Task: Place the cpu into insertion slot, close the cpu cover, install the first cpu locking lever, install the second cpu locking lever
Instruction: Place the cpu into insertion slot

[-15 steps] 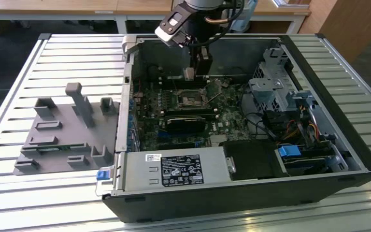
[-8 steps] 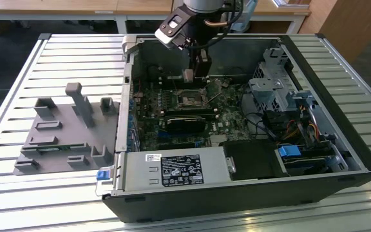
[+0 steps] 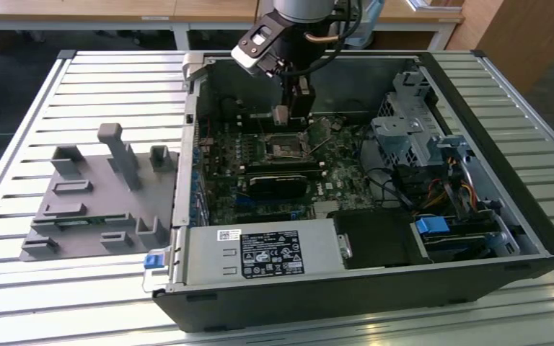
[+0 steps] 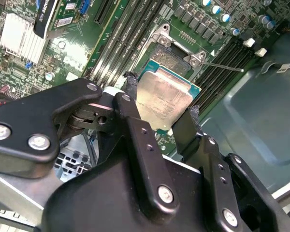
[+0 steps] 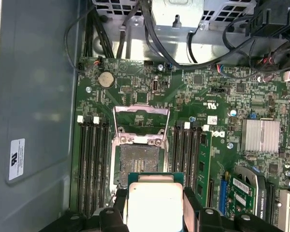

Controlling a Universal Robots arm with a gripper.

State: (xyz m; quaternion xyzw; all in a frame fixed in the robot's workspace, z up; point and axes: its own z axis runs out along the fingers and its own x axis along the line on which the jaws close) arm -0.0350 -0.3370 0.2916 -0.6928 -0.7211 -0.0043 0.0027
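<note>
My gripper is shut on the cpu, a flat silver-grey square chip clamped by two opposite edges between the black fingers. In the first wrist view the cpu hangs level just short of the insertion slot, a dark square socket on the green board. The cpu cover, a thin silvery frame, stands swung up at the slot's far edge. A thin locking lever juts out beside the slot. In the exterior view the gripper hangs a little above the slot inside the open case.
Long black memory slots flank the socket on both sides. A finned heatsink and cables lie nearby. Case walls, a drive cage and a power supply ring the board. A grey fixture plate sits on the exterior view's left.
</note>
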